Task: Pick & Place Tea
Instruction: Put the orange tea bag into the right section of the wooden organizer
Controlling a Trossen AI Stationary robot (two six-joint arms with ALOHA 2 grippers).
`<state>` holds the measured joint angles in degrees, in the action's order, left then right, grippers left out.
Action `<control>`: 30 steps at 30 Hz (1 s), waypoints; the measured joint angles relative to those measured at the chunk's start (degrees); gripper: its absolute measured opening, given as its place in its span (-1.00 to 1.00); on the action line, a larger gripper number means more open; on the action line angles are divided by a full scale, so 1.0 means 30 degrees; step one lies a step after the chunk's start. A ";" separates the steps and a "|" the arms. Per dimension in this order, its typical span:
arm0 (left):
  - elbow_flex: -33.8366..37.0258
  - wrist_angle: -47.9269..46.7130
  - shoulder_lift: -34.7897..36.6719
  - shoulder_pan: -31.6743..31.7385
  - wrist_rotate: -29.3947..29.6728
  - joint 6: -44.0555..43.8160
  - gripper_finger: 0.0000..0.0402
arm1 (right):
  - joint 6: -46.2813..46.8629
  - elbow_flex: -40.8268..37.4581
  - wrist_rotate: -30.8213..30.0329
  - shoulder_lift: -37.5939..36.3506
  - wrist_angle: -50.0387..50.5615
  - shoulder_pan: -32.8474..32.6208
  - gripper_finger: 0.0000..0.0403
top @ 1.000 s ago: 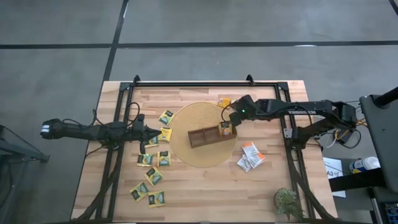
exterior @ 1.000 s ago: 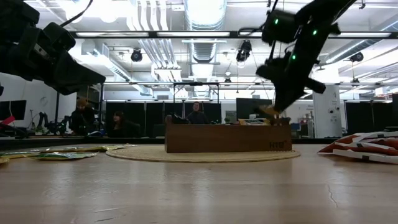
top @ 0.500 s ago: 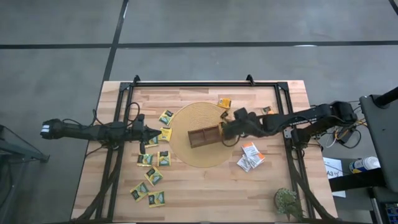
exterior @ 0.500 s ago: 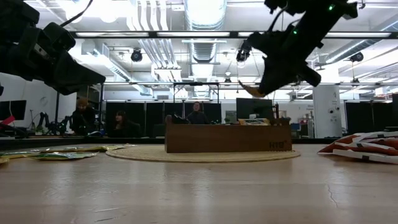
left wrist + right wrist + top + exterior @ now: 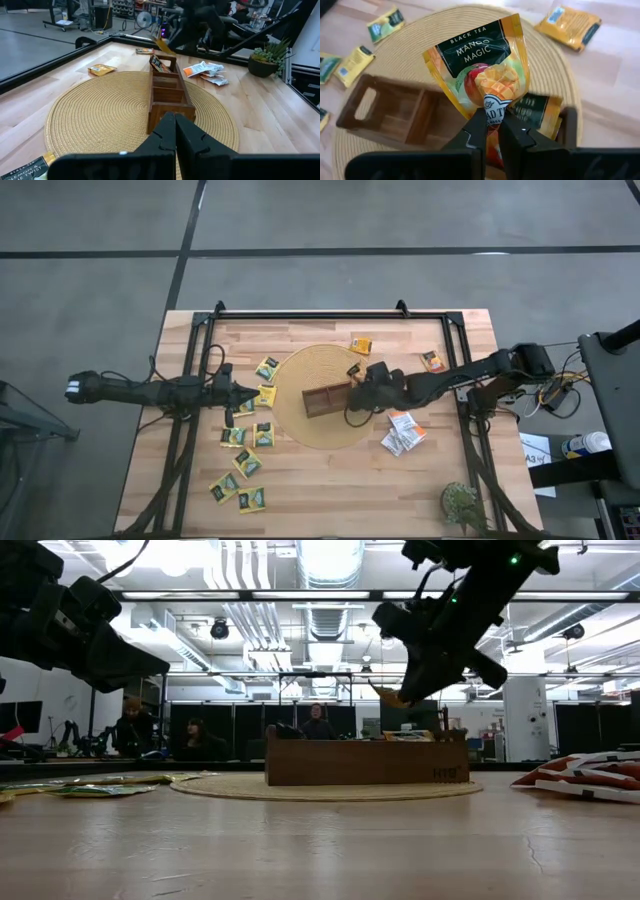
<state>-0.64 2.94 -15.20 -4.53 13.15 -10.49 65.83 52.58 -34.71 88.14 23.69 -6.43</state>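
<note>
Right hand (image 5: pixel 491 131) pinched shut on an orange mango tea packet (image 5: pixel 479 70), hanging above the wooden tray (image 5: pixel 325 399) on the round woven mat (image 5: pixel 300 430). Left hand (image 5: pixel 175 131) closed, empty, waiting over the tabletop (image 5: pixel 330 500) beside yellow-green packets (image 5: pixel 248 463).

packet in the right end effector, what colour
Orange-yellow packet with a dark green label and mango picture; the right wrist view shows it best.

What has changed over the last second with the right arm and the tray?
The right gripper, shut on an orange packet, started above the tray's right end compartment and moved left over the tray. A packet lies in that compartment. The left gripper stayed shut by the mat's left edge; loose packets unmoved.
</note>
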 joint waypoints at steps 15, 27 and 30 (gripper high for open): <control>0.0000 0.0000 0.0000 0.0000 0.0003 0.0000 -1.00 | 0.2525 -0.0015 0.0639 0.0249 0.2621 -0.0155 -0.86; 0.0000 -0.0001 0.0000 -0.0002 0.0000 0.0002 -1.00 | 0.2290 0.0000 0.0668 0.0285 0.2527 -0.0104 -0.86; 0.0000 0.0000 0.0000 -0.0001 0.0001 0.0002 -1.00 | 0.1950 0.0000 0.0668 0.0285 0.2527 -0.0097 -0.86</control>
<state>-0.64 2.94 -15.20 -4.53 13.15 -10.48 71.68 52.58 -32.71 88.99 31.27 -6.72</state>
